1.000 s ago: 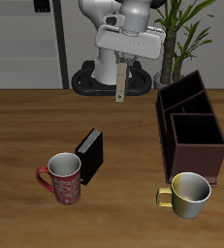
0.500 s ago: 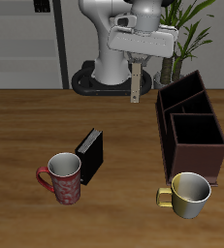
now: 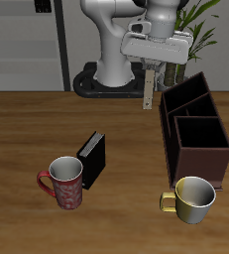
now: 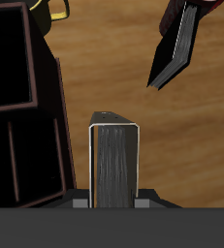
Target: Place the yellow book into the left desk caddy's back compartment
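My gripper [image 3: 150,69] is shut on the yellow book [image 3: 148,91], a thin tan book that hangs upright below the fingers, high above the table's back part. In the wrist view the book [image 4: 115,160] shows edge-on between the fingers. The left desk caddy [image 3: 194,134] is a dark reddish-brown organizer standing just beside the book. Its back compartment [image 3: 185,96], with tall slanted walls, is the section nearest the book and is open-topped. The caddy also shows in the wrist view [image 4: 21,107].
A black book [image 3: 93,159] stands on the table near the middle, also in the wrist view [image 4: 178,46]. A red patterned mug [image 3: 65,182] sits beside it. A yellow mug [image 3: 192,197] sits before the caddy's front end. A plant stands behind.
My gripper has carried the yellow book sideways toward the caddy, from above the table's middle to just beside the back compartment. Nothing else has moved.
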You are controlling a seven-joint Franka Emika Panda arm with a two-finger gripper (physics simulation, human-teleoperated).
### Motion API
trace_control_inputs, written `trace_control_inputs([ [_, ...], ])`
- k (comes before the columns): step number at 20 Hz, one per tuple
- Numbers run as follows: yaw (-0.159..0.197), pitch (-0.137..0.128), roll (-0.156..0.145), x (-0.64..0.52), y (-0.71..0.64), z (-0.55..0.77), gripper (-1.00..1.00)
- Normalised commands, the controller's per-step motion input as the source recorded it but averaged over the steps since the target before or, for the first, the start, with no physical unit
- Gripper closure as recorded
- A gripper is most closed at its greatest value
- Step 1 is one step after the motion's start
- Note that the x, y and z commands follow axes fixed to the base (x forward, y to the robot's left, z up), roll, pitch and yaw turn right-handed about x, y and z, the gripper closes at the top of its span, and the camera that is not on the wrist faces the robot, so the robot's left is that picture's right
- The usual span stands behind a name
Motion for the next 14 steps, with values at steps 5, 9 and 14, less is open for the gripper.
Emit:
trace_control_inputs([
  [5, 0.005, 0.022, 0.048, -0.01, 0.33, -0.11, 1.0],
  [9, 0.013, -0.015, 0.053, -0.03, 0.45, 0.03, 1.0],
  [14, 0.024, -0.002, 0.053, 0.02, 0.3, 0.04, 1.0],
])
